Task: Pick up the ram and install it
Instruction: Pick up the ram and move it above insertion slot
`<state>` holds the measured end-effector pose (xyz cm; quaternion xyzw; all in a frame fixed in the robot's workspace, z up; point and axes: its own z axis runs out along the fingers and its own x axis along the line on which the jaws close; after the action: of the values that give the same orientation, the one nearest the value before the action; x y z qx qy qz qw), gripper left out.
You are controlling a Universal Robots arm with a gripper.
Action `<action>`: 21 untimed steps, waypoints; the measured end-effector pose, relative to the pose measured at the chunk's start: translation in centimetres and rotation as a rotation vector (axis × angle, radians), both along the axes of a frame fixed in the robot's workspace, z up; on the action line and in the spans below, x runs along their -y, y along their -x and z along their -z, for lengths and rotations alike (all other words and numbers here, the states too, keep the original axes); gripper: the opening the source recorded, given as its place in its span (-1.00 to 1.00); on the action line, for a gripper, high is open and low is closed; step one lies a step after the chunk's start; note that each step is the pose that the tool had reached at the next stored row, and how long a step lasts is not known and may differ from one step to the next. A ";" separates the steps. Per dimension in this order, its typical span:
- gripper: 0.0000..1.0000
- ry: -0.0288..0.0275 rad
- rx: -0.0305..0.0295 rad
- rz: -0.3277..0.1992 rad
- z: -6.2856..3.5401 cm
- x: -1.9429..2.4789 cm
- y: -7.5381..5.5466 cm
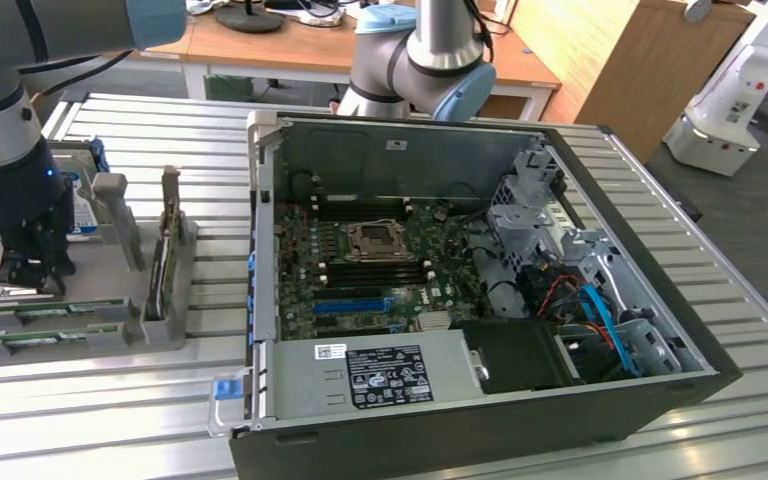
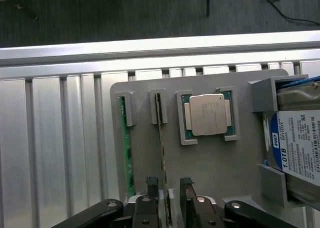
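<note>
Two green ram sticks stand on edge in slots of a grey holder [image 2: 210, 173]. One ram stick [image 2: 161, 148] runs between my fingertips [image 2: 151, 184]; the other ram stick [image 2: 125, 148] sits one slot over. My gripper [image 2: 169, 187] is open, with a finger on each side of the nearer stick and a gap on both sides. In the exterior view the gripper [image 1: 21, 272] hangs low over the holder [image 1: 157, 330] at the exterior view's left, with the ram sticks [image 1: 71, 313] just below it.
The holder also carries a square silver CPU [image 2: 207, 115] and a blue-labelled hard drive [image 2: 297, 145]. An open computer case [image 1: 491, 420] lies at the exterior view's right, its motherboard [image 1: 357, 290] and CPU socket [image 1: 373, 238] showing. The table [image 1: 91, 420] is ribbed metal.
</note>
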<state>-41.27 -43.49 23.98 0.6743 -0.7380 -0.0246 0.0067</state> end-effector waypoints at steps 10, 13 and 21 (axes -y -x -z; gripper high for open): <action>-0.37 -0.0001 0.0001 0.000 0.01 0.97 0.0; -0.37 0.0000 0.0001 0.000 0.00 1.34 0.0; -0.37 0.0000 -0.0002 0.000 0.03 2.00 0.0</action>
<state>-41.28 -45.49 23.95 0.6743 -0.7380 -0.0246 0.0068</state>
